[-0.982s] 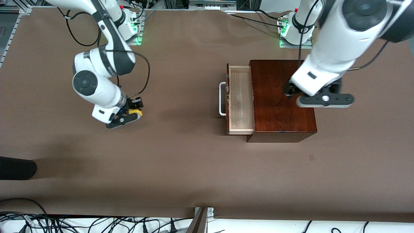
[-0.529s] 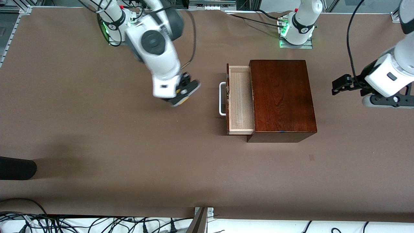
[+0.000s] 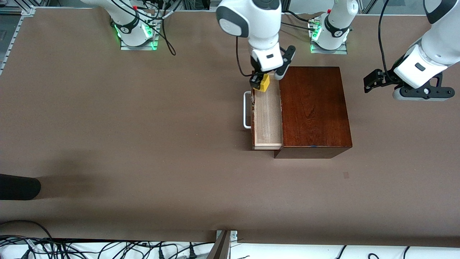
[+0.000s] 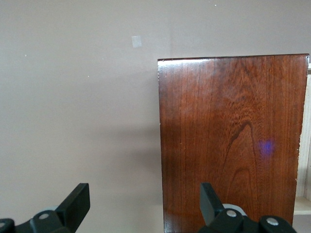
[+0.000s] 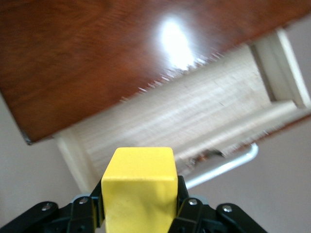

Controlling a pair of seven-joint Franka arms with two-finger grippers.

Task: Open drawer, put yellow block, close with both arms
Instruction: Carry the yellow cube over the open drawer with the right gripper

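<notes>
The dark reddish-brown box [image 3: 312, 108] stands on the brown table, its drawer [image 3: 267, 118] pulled out toward the right arm's end, showing the pale interior and white handle [image 3: 247, 109]. My right gripper [image 3: 263, 83] is shut on the yellow block [image 3: 265, 82] and holds it over the drawer's end farthest from the front camera. The right wrist view shows the block [image 5: 139, 187] between the fingers, above the drawer [image 5: 194, 121] and handle [image 5: 228, 165]. My left gripper [image 3: 373, 80] is open and empty, in the air over the table beside the box [image 4: 228, 141], toward the left arm's end.
A small pale patch [image 3: 345, 175] lies on the table nearer the front camera than the box. A black object [image 3: 18, 187] juts in at the table's edge at the right arm's end. Cables [image 3: 107, 248] and a metal bracket [image 3: 224, 241] line the near edge.
My right arm has carried the yellow block from the right arm's end of the table to over the open drawer. My left gripper has moved off the box top to beside the box.
</notes>
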